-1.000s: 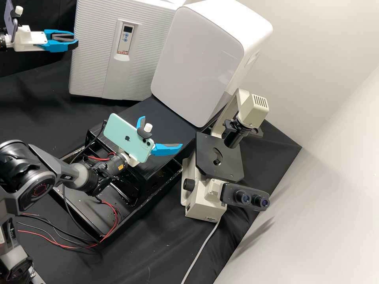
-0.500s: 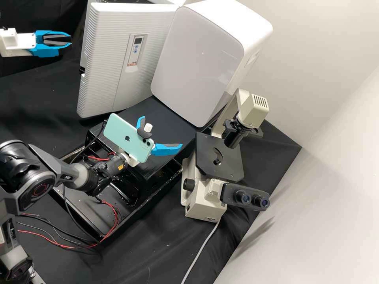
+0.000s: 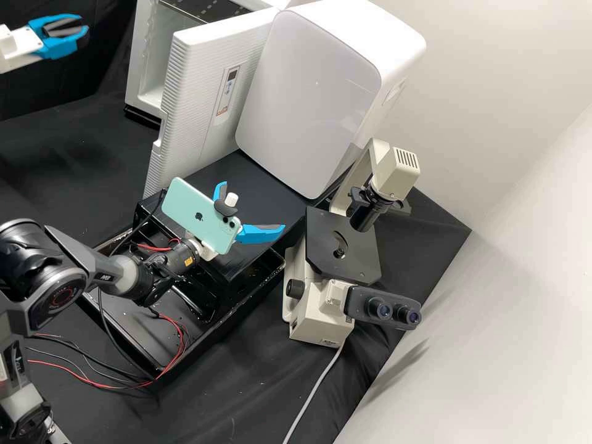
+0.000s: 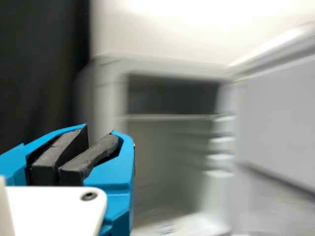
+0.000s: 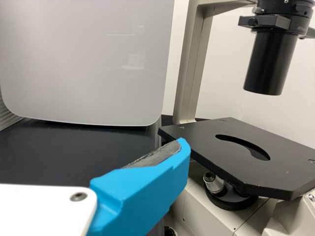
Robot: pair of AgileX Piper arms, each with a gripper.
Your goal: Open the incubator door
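Starting at L tool (image 3: 81, 36): looks shut, gripping nothing. Points, along long axis, approx. at mouth of incubator (image 3: 140, 68), w/ a clear gap btwn. Not aimed at incubator door (image 3: 191, 92): to find that, look off to one side of the axis, toward R tool (image 3: 253, 206). Stands wide open, w/ free edge on L tool's side & inner face (image 4: 280, 118) toward the mouth; prob. hinged on the far side, by white cabinet (image 3: 308, 92). Farther out, at R tool: spread wide, empty, nearer the door's lower edge in high view but pointed off toward microscope (image 3: 342, 256), so less use here. Seems basically done. If wider wanted, prob. needs L tool inside the free edge, pushing sideways toward the cabinet, not straight ahead; else risks poking into the chamber.
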